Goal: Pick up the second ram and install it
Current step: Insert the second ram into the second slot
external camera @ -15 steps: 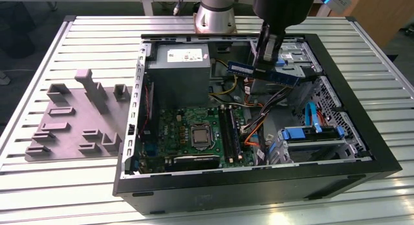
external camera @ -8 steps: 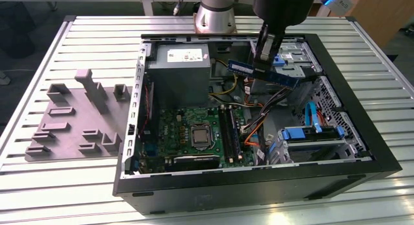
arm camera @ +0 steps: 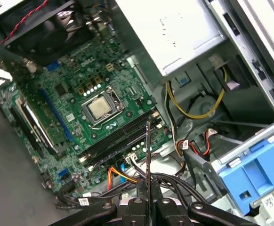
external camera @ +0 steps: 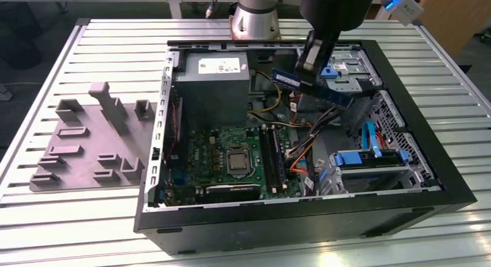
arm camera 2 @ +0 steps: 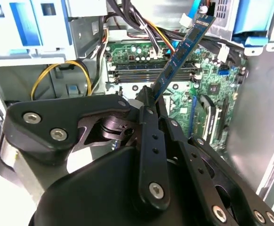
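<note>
The gripper [arm camera 2: 149, 96] fingers are clamped on the middle of the second ram [arm camera 2: 181, 52], held above the motherboard [arm camera: 80, 89]. It looks light, thin, stiff and fragile, so best gripped on its flat faces.

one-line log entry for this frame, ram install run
phase: carry | claw: shut on second ram | ram: in air above open PC case, tilted | slots: ram not seated
</note>
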Controlling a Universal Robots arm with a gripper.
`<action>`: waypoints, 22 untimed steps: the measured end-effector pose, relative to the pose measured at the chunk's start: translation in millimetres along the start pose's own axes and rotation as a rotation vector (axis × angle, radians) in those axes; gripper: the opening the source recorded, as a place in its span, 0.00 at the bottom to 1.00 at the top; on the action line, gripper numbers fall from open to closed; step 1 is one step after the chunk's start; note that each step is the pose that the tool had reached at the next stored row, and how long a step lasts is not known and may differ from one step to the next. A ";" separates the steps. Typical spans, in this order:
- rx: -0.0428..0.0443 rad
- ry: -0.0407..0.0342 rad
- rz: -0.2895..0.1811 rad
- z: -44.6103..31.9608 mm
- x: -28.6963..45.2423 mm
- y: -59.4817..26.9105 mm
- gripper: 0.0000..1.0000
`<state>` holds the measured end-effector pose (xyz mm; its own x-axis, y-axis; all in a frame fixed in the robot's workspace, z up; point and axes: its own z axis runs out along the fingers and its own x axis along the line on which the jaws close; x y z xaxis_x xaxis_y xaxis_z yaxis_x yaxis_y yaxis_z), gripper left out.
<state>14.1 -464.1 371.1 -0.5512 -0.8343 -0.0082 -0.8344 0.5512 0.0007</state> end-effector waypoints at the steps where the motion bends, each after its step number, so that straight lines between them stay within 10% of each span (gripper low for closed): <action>1: 0.0002 0.0001 0.018 0.0 0.0 0.0 0.14; 22: 0.0032 -0.0001 0.382 1.7 0.0 0.0 0.14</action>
<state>14.0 -464.1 369.4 -0.8226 -0.5686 -0.0081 -0.5686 0.8226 0.0006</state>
